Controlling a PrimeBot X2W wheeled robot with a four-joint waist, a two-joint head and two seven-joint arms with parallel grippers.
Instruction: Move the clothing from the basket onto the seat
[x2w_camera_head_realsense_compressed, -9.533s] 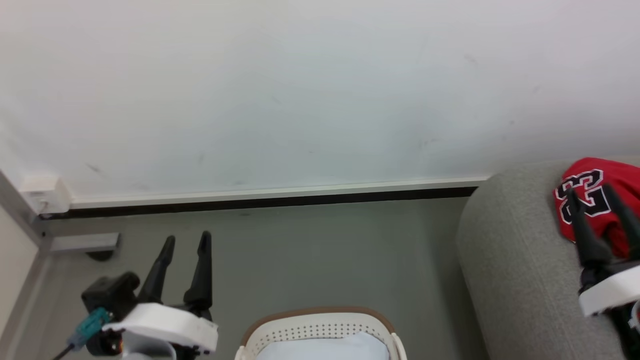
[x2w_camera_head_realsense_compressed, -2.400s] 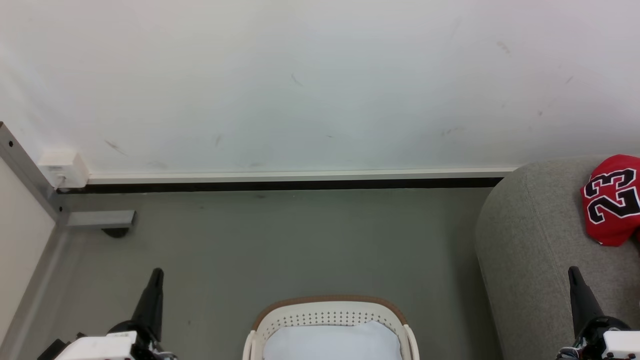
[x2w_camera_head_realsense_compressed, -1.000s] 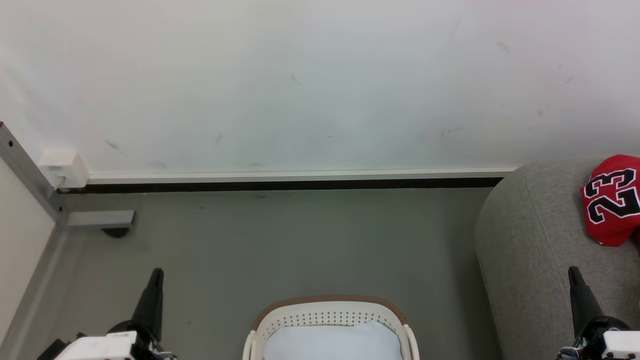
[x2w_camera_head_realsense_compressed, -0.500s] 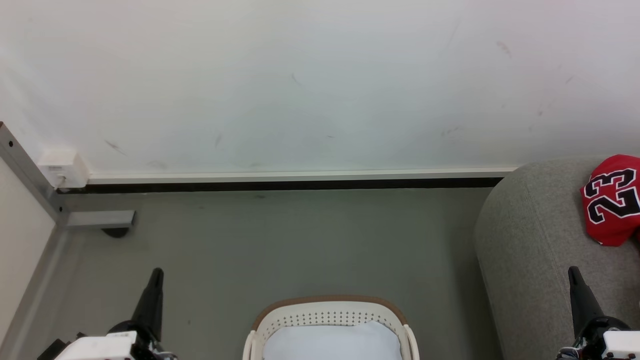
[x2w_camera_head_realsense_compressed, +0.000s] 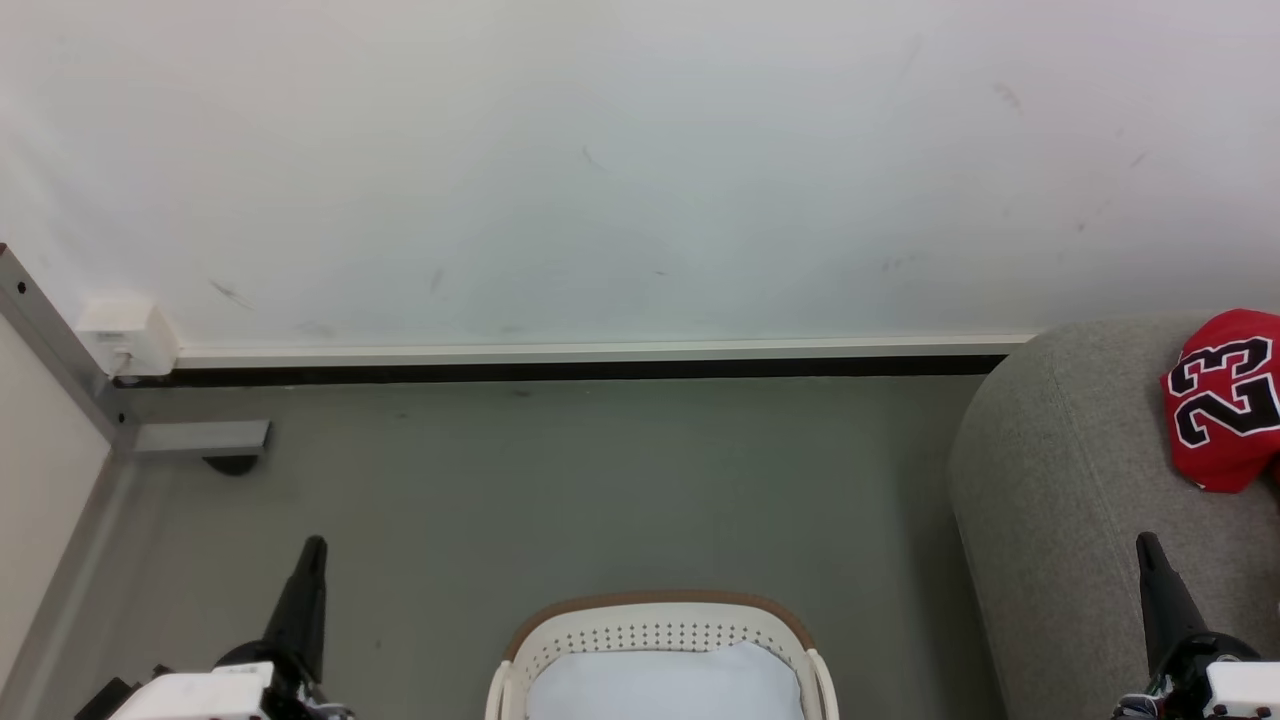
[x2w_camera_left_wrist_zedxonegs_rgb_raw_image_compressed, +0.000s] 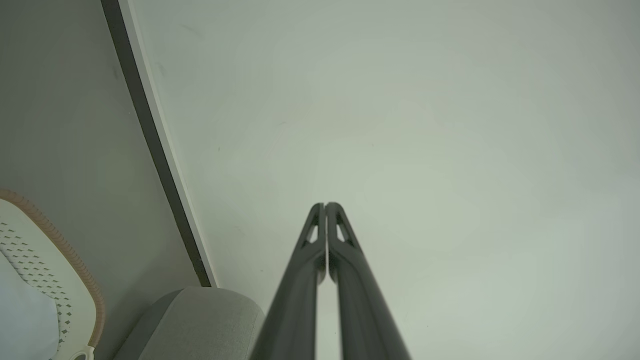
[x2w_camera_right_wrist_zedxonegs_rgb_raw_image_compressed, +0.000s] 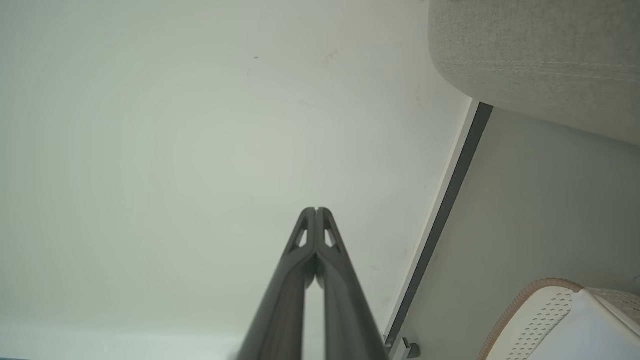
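- Nearest, the left pincer (x2w_camera_head_realsense_compressed: 312, 548) and right pincer (x2w_camera_head_realsense_compressed: 1148, 545) are both clenched and empty. The right has drawn back from the jersey it reached seconds ago.
- The basket (x2w_camera_head_realsense_compressed: 660, 604), near centre, shows a pale cloth (x2w_camera_head_realsense_compressed: 665, 685) and no red.
- Far right, the crumpled red jersey (x2w_camera_head_realsense_compressed: 1225, 400), black "23" up, lies on the seat (x2w_camera_head_realsense_compressed: 1060, 480), so that transfer looks finished.

White wall (x2w_camera_head_realsense_compressed: 640, 150) w/ faint scuffs. Pale skirting strip (x2w_camera_head_realsense_compressed: 600, 352) over a dark gap runs along its foot, above grey floor (x2w_camera_head_realsense_compressed: 560, 480). Far left: small white box (x2w_camera_head_realsense_compressed: 125, 337) on wall, beside slanted grey metal post (x2w_camera_head_realsense_compressed: 50, 340) w/ holes; grey bracket (x2w_camera_head_realsense_compressed: 200, 437) just below. Pale white-blue cloth (x2w_camera_head_realsense_compressed: 665, 685) at btm centre.
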